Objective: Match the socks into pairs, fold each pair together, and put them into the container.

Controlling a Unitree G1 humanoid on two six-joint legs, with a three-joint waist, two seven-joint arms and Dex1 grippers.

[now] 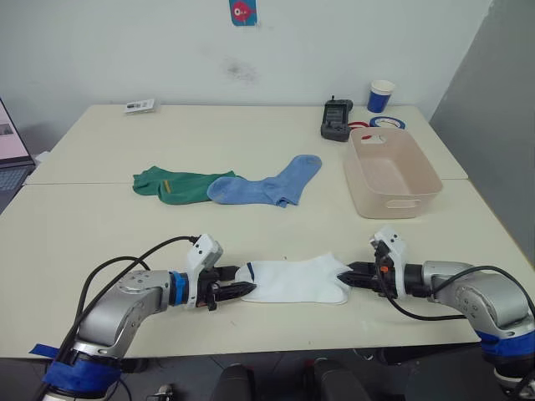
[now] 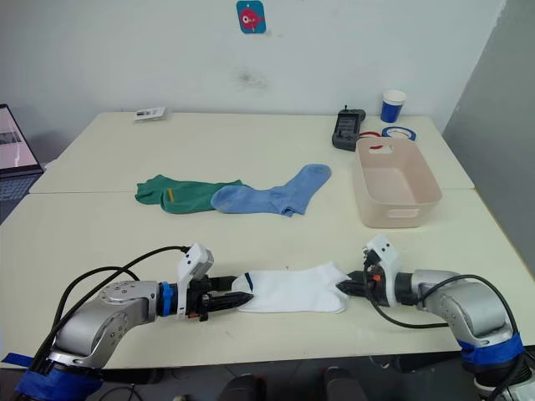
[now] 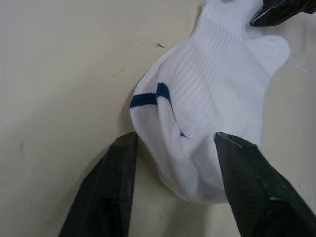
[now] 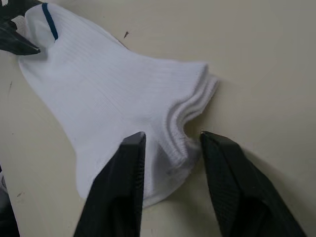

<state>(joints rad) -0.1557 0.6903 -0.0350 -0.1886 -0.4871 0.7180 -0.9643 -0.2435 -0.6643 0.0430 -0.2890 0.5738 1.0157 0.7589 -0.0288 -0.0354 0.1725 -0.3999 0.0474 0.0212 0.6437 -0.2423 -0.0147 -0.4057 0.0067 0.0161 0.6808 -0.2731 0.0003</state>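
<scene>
Two white socks (image 1: pixel 292 281) lie stacked flat near the table's front edge, a dark blue stripe at the toe end. My left gripper (image 1: pixel 251 289) is open at that toe end, and the toe sits between its fingers (image 3: pixel 113 187). At the cuff end my right gripper (image 1: pixel 344 274) is open too, with the layered cuffs (image 4: pixel 190 106) between its fingers (image 4: pixel 123 182). Farther back, a dark green sock (image 1: pixel 171 184) lies with a light blue sock (image 1: pixel 267 185) overlapping its right end. The beige-pink container (image 1: pixel 422 171) stands at the right, nothing inside it.
Behind the container sit a black handheld device (image 1: pixel 336 119), a tape roll (image 1: pixel 389 122) and a blue-and-white paper cup (image 1: pixel 380 95). A small card (image 1: pixel 140 105) lies at the far left of the table. A laptop (image 1: pixel 8 159) shows at the left edge.
</scene>
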